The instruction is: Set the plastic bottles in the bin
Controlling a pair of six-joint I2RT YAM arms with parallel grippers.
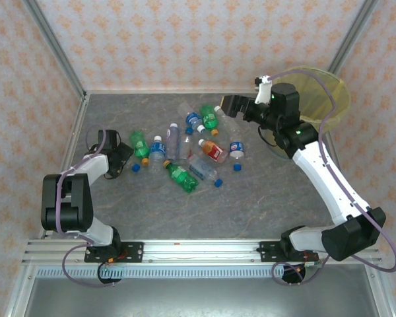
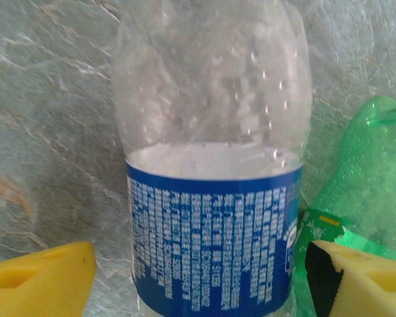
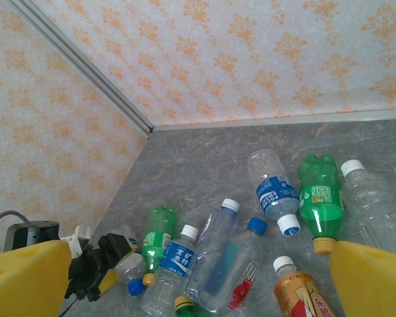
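The left gripper (image 2: 198,264) sits low on the counter (image 1: 251,205) at the left end of the heap. Its fingers are spread wide to either side of a clear bottle (image 2: 211,165) with a blue label. A strip of counter shows between the left finger and this bottle, so it is not clamped. A green bottle (image 2: 376,178) lies just beside the clear one, on its right. The right gripper (image 1: 226,104) hangs above the far end of the heap, wide and empty. The other bottles (image 1: 180,176) lie scattered mid-counter, on their sides. The bin (image 1: 336,89) stands at the far right corner, behind the right arm.
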